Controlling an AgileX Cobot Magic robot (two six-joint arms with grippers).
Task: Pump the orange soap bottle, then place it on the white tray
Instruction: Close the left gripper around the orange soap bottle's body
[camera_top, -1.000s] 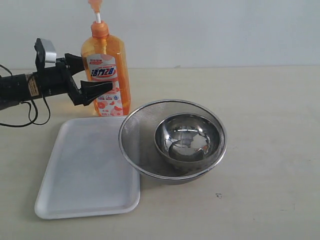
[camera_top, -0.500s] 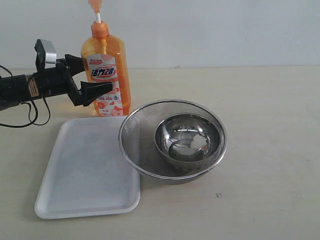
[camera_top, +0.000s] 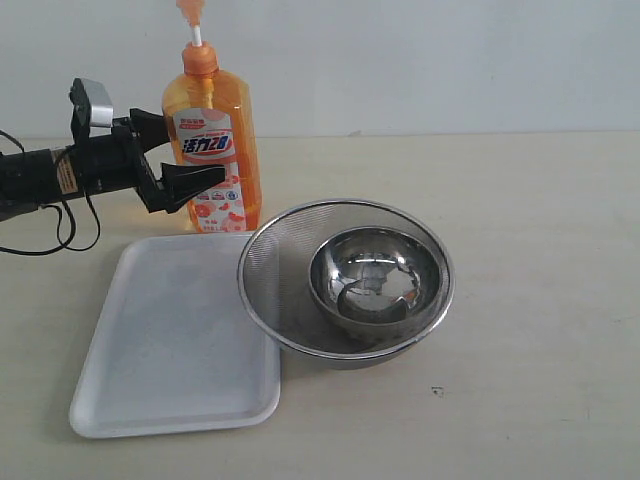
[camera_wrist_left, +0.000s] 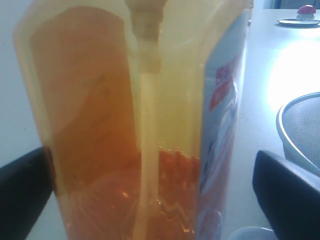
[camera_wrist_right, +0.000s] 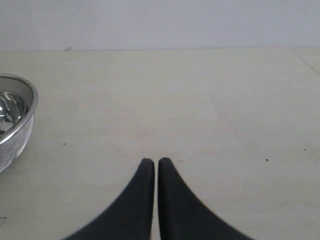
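My left gripper (camera_top: 195, 145) has its jaws spread wide on either side of the orange soap bottle (camera_top: 230, 100), in the upper left of the exterior view. In the left wrist view one finger (camera_wrist_left: 25, 192) sits at the bottle's edge and the other (camera_wrist_left: 287, 192) stands clear of it, so I am straddling the bottle, not clamped on it. My right gripper (camera_wrist_right: 156, 164) has its fingers pressed together on nothing, low over bare table at the bottom centre of its own view.

The bottle stands upright on the table just behind the far edge of the white tray (camera_top: 170, 340), which lies at lower left and is still bare. The pump head (camera_top: 190, 10) is cut off by the top edge and its white stem shows raised. I cannot tell whether it has been pressed. My judgement is that the task is at an early stage: a grip is not yet made, and moving the bottle to the tray is all still to do.

Against the earlier frames I see no change. The bottle, the tray, the mesh bowl (camera_top: 270, 285) at centre and my left arm all sit where they were.
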